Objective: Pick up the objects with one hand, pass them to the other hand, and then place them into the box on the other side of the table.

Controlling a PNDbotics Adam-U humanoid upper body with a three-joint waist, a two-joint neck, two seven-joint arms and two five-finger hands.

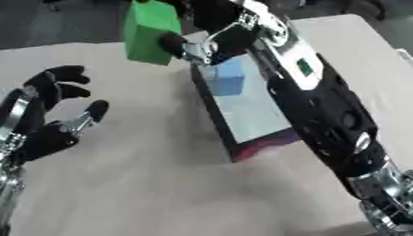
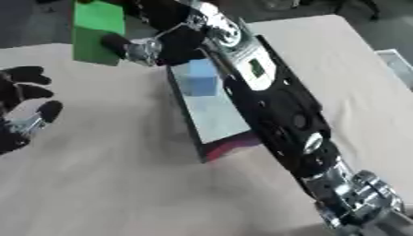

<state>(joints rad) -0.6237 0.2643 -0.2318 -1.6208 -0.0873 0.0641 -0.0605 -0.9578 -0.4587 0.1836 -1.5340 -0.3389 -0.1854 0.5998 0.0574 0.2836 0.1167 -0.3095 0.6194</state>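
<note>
Green block (image 1: pixel 150 31) sits pinched in the right hand (image 1: pixel 211 32), in the air to the left of the box. A blue cube (image 1: pixel 227 77) lies inside. The left hand (image 1: pixel 44 115) waits nearby, fingers spread wide.

Your right arm (image 1: pixel 322 106) is covering the right side of the box (image 1: pixel 242 115) and part of the blue block (image 1: pixel 227 78) inside it. The top picture edge is cutting off the green block (image 1: pixel 149 32) and the fingers (image 1: pixel 172 42) of the right hand (image 1: pixel 211 32). The left hand (image 2: pixel 20 113) is running off the left picture edge.
</note>
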